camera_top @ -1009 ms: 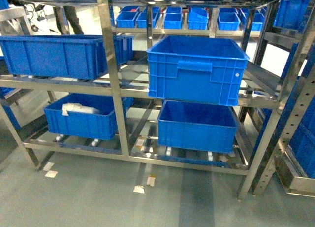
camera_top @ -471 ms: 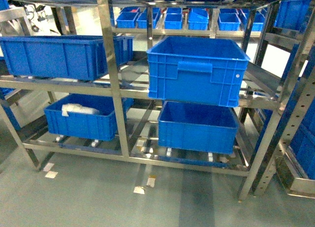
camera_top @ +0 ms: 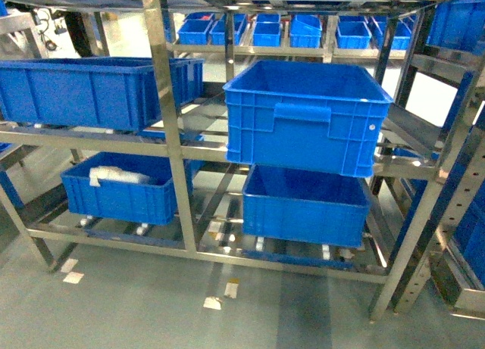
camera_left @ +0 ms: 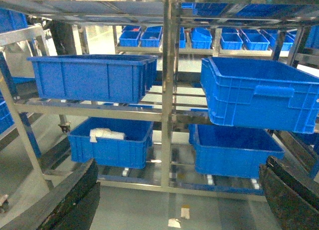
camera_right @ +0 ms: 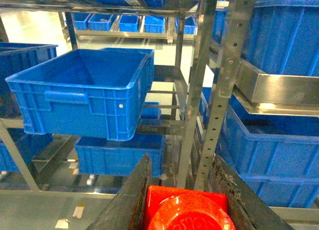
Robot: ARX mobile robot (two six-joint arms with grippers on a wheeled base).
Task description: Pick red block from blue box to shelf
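Presently, the right gripper (camera_right: 187, 202) is closed on the red block (camera_right: 185, 210): the brick sits squarely between the two dark fingers (camera_right: 130, 197), one finger pressing each side, with its round stud facing the right wrist camera. Only the upper part of the block shows; the rest runs off the bottom edge of that view.

Ahead of this gripper stands the shelf (camera_right: 197, 90), its shiny square uprights directly beyond the block. Up and to the left of the gripper, a bright blue crate (camera_right: 84, 93) with a handle recess rests tilted on a middle tier, and a second crate (camera_right: 119, 157) sits on the tier below it. To the right of the gripper, past a perforated upright, more blue crates fill a neighbouring rack.

The left gripper (camera_left: 177, 200) holds nothing. Its two dark fingers (camera_left: 75, 202) stand wide apart at the lower corners of the left wrist view, with bare floor between them. Beyond it is the same shelf (camera_left: 167, 90); a long blue crate (camera_left: 92, 78) lies up and to its left, and below that a crate holding a white bundle (camera_left: 107, 135).

Neither gripper appears in the head view. The light turquoise box cannot be identified in any view.
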